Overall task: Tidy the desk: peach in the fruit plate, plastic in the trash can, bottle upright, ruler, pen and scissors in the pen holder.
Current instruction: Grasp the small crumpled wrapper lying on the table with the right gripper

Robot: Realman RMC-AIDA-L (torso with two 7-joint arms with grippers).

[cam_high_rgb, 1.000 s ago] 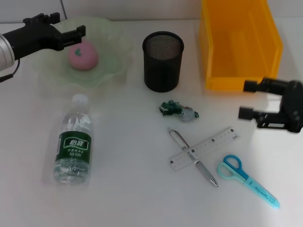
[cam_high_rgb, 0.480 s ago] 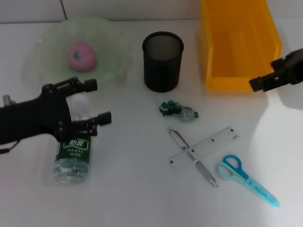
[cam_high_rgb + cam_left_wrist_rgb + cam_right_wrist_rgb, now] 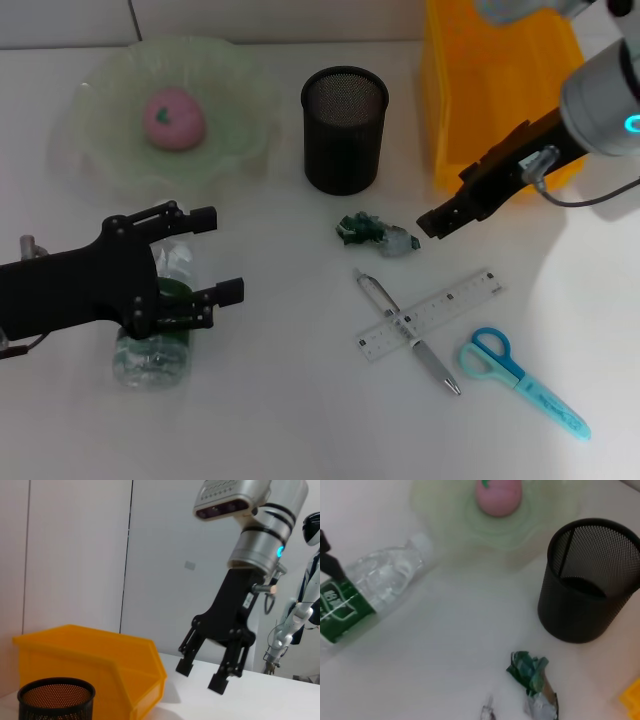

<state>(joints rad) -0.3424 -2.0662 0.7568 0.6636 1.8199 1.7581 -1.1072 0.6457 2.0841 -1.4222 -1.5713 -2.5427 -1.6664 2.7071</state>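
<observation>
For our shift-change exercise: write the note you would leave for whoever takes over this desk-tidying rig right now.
Left gripper: jaws open, over the lying bottle.
Right gripper: jaws open, empty, near the plastic scrap.
Done: peach in the fruit plate.
Left: stand the bottle up; plastic into the yellow bin; ruler, pen, scissors into the pen holder.
</observation>
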